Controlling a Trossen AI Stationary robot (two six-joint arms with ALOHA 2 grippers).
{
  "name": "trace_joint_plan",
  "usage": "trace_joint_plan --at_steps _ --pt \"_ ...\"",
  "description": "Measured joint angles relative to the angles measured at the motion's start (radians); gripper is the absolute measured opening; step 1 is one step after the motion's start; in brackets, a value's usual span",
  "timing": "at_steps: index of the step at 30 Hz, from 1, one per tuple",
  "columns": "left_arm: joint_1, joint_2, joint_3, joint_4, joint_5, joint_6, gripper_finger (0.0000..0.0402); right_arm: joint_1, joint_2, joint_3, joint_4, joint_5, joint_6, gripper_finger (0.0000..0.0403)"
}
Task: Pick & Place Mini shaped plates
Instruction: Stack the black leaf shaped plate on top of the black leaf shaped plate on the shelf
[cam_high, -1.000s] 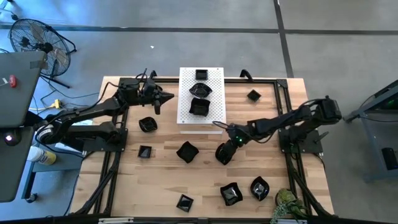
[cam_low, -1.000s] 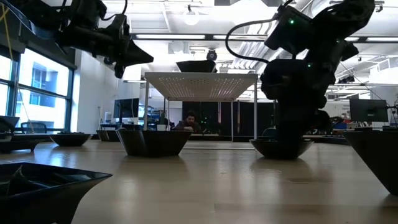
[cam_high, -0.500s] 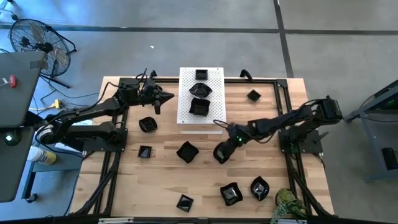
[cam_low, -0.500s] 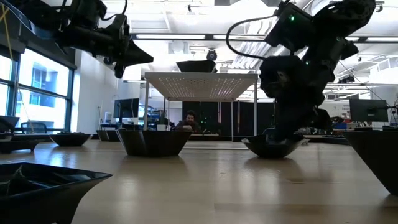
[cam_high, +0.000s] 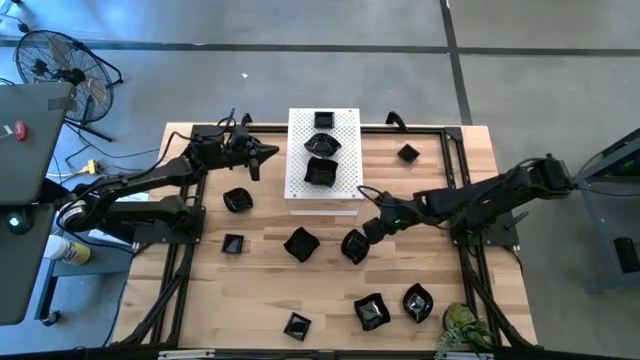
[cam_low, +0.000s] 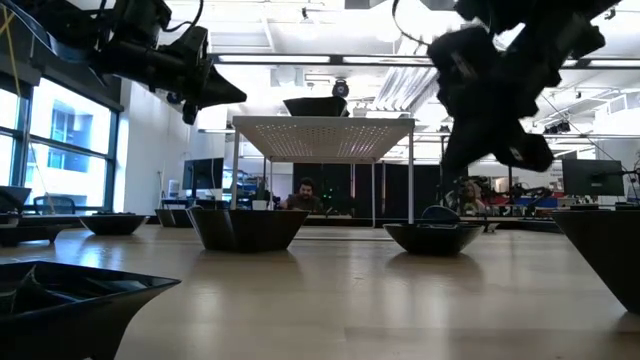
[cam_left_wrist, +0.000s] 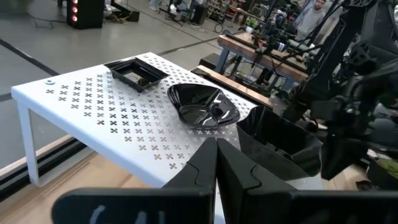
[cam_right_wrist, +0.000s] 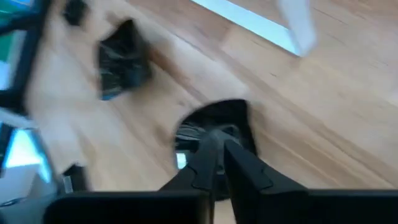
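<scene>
Three mini shaped plates (cam_high: 321, 150) sit on the white perforated board (cam_high: 298, 180); I count more scattered on the bench (cam_high: 420, 220) around it. One dish (cam_high: 352, 246) lies just off the board's near corner, my right hand (cam_high: 366, 232) directly above it, fingers nearly together and holding nothing. My left hand (cam_high: 272, 153) hovers beside the board, pinched together.

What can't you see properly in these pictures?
- High view: the right claw overlaps one mini plate, so this view hides whether they touch.
- Low view: the nearest plate is cut off by the left and bottom edges.
- High view: the front plate is too small to tell its depth.
- Low view: the person is mostly hidden behind the middle plate.
</scene>
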Motion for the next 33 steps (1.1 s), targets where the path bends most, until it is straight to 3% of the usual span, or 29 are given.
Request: trace_joint_plan --at_steps 4,8,13,24,33 --pt "0.000 0.000 0.000 0.000 0.000 0.001 0.0000 0.023 0.046 0.000 -0.023 -0.051 0.069 0.0083" --pt "0.000 0.000 0.000 -0.002 0.000 0.000 0.0000 0.066 0.081 -0.001 -0.022 -0.021 0.181 0.0125" --pt "0.000 0.000 0.001 -0.003 -0.004 -0.010 0.0000 0.112 0.123 -0.001 -0.022 0.047 0.328 0.0136" --pt "0.000 0.000 0.001 -0.009 -0.005 -0.010 0.0000 0.143 0.247 -0.002 0.083 0.081 0.410 0.0074" --pt "0.000 0.000 0.001 -0.010 -0.004 -0.022 0.0000 0.142 0.243 -0.002 0.094 0.091 0.410 0.0006"
